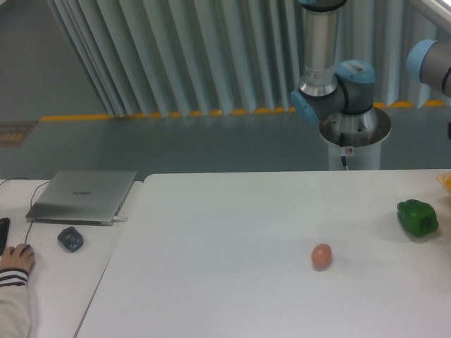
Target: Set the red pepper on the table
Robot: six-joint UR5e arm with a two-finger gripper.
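The red pepper is out of view. The white table (232, 232) fills the lower middle and right of the camera view. The arm's base (354, 130) stands behind the table's far edge, and an upper joint (430, 63) shows at the right edge. The gripper itself lies beyond the right edge of the frame, so its fingers are hidden.
A green bell pepper (417, 217) sits near the table's right edge and a small brownish egg (321, 255) lies right of centre. A sliver of something yellow (445, 180) shows at the right edge. On the left desk are a laptop (83, 195), a mouse (70, 239) and a person's hand (15, 258).
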